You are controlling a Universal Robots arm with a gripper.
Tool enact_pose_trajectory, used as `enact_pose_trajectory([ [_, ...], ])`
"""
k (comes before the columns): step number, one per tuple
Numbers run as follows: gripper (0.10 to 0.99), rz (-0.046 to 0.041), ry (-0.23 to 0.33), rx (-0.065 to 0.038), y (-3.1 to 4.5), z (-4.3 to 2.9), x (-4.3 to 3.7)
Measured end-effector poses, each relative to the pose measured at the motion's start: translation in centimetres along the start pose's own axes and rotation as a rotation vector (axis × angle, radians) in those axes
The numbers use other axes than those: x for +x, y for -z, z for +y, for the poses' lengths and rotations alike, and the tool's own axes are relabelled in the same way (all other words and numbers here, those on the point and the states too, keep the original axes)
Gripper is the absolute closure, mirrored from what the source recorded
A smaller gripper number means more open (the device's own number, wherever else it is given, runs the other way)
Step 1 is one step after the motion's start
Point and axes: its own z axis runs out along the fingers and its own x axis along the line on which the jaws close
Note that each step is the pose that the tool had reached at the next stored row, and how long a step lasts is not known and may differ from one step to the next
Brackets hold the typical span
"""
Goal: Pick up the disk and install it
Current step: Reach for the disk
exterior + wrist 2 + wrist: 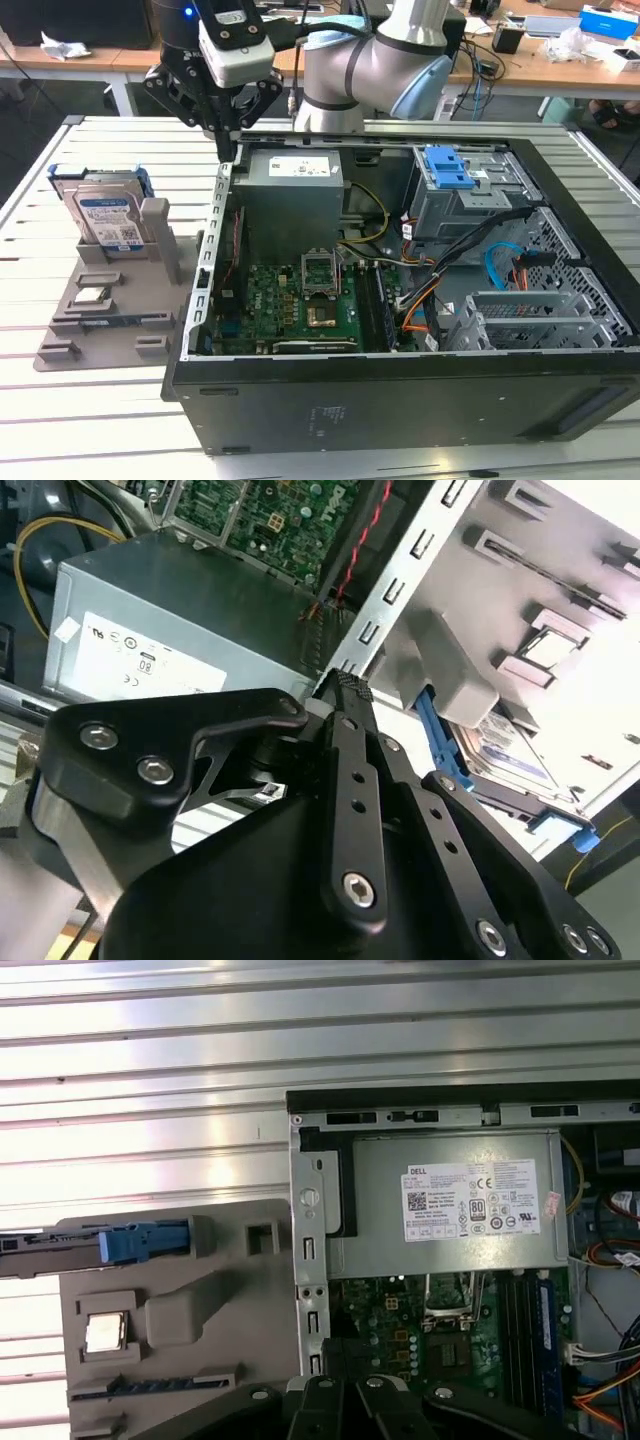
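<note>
- Black gripper (345, 687) linkages sit nearest in the second wrist view. The claw is closed to a point with nothing in it, and hangs above the computer case (400, 400) wall, beside the power supply (295, 190).
- Just outside that same wall stands the disk (105, 215), upright in a grey holder (160, 240) and apart from the gripper.
- I judge this to be the reach for the disk. The claw should open wider than the disk's thickness, square up to its flat faces, and come down over the free upper edge.
- The disk's lower part is sunk in the holder. In the first wrist view it is edge-on and cut off. The drive cage (460, 195) slot inside the case is hard to make out.
</note>
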Motion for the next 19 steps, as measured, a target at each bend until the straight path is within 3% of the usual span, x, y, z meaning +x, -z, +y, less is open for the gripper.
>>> enact_pose_trajectory([
  [10,0.984,0.0,0.0,0.0,0.08,-0.24,3.27],
  [19,0.984,0.0,0.0,0.0,0.12,-0.41,5.46],
])
